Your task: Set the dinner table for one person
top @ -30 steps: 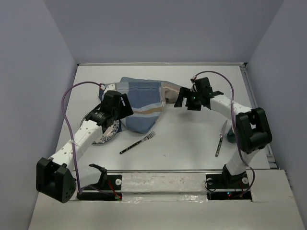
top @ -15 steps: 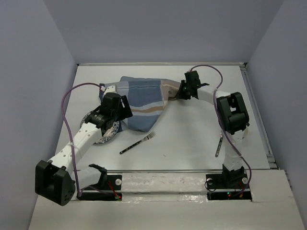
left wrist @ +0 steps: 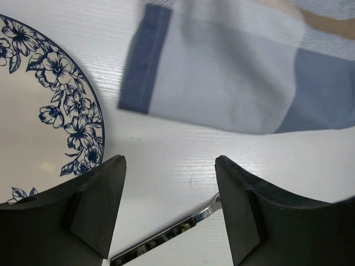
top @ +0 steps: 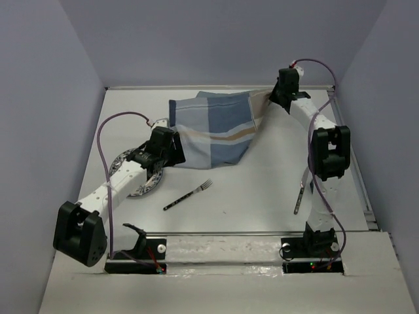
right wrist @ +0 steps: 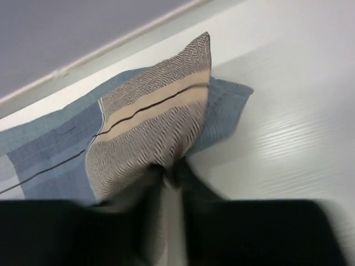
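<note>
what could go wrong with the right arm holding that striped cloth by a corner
The right arm's jaws pinch only a bunched corner of the blue-and-beige striped rectangular cloth; it may slip free. Its near edge lies by the left arm's open jaws and the blue-floral round plate; either could snag it. The right arm is stretched to the far edge of the matte white tabletop; little reach remains.

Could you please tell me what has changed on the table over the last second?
The right gripper, shut on a corner of the striped cloth, swung to the far edge, dragging it across the dinner table. The left gripper, open, stayed near the plate; plate, fork and knife did not move.
</note>
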You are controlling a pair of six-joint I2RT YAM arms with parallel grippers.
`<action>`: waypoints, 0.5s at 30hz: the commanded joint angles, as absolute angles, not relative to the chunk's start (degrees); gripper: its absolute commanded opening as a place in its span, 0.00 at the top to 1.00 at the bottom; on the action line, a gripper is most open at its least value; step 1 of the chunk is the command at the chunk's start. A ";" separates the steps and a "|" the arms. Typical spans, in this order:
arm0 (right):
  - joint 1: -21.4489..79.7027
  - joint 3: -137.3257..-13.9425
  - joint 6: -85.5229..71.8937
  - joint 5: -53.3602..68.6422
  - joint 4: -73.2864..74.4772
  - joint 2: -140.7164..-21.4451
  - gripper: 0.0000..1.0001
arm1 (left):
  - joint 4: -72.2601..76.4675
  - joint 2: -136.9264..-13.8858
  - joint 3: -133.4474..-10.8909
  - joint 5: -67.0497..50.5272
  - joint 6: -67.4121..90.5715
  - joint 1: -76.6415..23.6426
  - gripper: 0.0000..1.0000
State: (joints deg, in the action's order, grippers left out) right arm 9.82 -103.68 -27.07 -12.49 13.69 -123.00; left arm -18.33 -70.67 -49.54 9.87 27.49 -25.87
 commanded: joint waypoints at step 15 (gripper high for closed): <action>11.77 -84.49 -26.10 6.32 20.57 -99.68 0.57 | -7.91 -84.72 -53.61 19.95 39.19 -30.76 0.37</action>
